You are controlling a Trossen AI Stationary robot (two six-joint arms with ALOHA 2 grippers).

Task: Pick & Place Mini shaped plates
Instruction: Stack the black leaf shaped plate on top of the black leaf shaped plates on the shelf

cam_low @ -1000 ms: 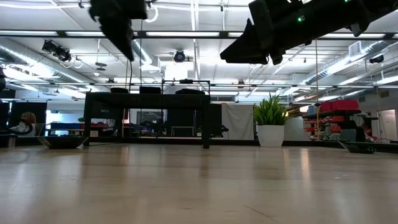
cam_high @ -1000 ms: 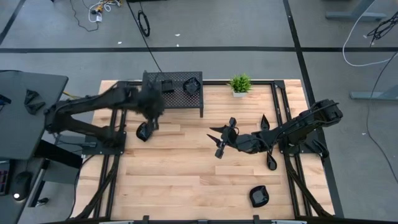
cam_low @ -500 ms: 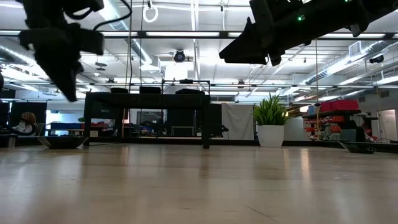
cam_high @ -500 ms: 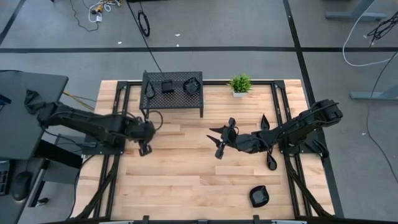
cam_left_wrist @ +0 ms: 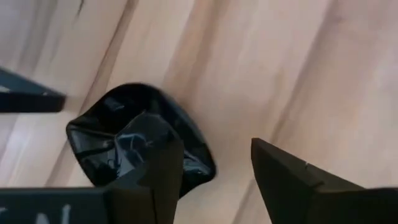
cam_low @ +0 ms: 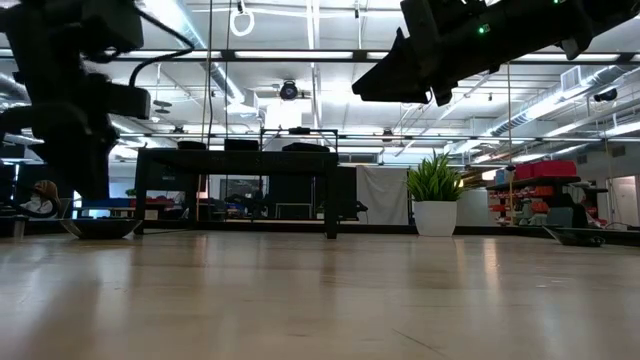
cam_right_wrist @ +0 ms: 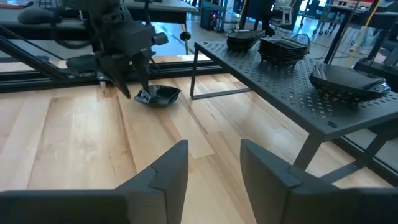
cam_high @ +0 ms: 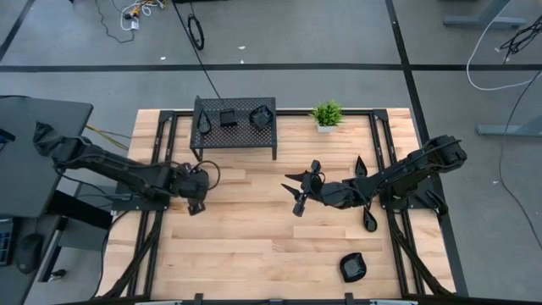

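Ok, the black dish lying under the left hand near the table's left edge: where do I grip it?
Take the dish by its raised wavy rim, coming straight down from above, one finger inside the bowl and one outside. It lies flat on the table, so the upturned rim is the only edge to pinch. The left hand is open over it, probably well placed.

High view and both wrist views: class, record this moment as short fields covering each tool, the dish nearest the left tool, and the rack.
Left tool: open, low over the table's left side, one finger above the dish
Nearest dish: glossy black blob-shaped mini plate, lying on the wooden table, not clamped
Right tool: open, empty, hovering mid-table
Rack: black perforated metal rack, carrying a stack of square black plates, a bowl-like black dish and a wide black dish
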